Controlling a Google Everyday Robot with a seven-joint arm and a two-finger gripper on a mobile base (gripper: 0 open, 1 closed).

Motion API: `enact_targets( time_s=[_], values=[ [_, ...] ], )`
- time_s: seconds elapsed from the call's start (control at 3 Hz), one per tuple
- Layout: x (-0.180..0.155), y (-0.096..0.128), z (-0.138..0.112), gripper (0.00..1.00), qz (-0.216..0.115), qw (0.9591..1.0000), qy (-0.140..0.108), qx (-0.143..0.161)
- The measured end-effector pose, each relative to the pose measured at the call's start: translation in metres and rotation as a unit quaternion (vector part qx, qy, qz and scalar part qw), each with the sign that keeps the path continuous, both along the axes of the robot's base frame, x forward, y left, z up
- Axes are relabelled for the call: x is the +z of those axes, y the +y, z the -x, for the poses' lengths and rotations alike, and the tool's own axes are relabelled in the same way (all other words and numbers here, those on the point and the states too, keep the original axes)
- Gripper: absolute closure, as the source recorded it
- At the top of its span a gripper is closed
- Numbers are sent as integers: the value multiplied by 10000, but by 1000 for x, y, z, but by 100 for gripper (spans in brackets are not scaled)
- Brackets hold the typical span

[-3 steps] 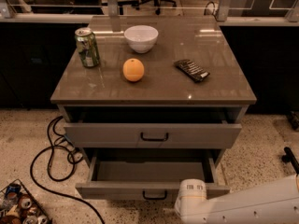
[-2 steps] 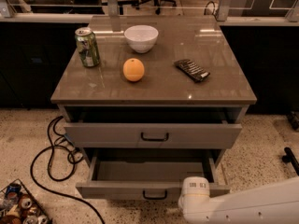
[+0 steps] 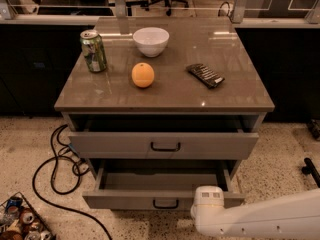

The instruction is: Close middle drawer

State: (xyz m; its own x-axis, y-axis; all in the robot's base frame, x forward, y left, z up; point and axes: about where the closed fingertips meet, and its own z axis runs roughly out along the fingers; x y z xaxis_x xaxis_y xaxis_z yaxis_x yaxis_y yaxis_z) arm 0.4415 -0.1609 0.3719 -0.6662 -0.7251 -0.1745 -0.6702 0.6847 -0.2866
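Note:
The middle drawer (image 3: 150, 181) is pulled far out below the top one, showing a bare grey inside. Its flat grey front (image 3: 125, 200) carries a small black bar handle (image 3: 165, 204). My gripper (image 3: 208, 204) is at the end of the white arm (image 3: 270, 218), which comes in from the lower right. It is right in front of the drawer front's right part, just right of the handle. The arm's white end piece covers the gripper itself. I cannot tell whether it touches the front.
The taller-fronted top drawer (image 3: 165, 145) stands slightly out. On the cabinet top (image 3: 175, 91) are a green can (image 3: 93, 50), a white bowl (image 3: 151, 41), an orange (image 3: 143, 75) and a dark packet (image 3: 205, 75). A black cable (image 3: 52, 169) and a bin of cans (image 3: 20, 221) lie on the floor at left.
The arm's white end has crept a little up and right, closer to the middle drawer's front. The drawer has slid in a little.

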Motion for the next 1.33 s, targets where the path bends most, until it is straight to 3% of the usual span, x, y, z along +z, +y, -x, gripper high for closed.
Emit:
enact_targets(
  time_s=[0.67, 1.0, 1.33],
  values=[
    [8, 45, -33, 100, -337, 9974, -394, 500],
    [5, 60, -50, 100, -508, 9953, -540, 624],
    [-1, 64, -67, 100, -645, 9943, -647, 545]
  ],
)
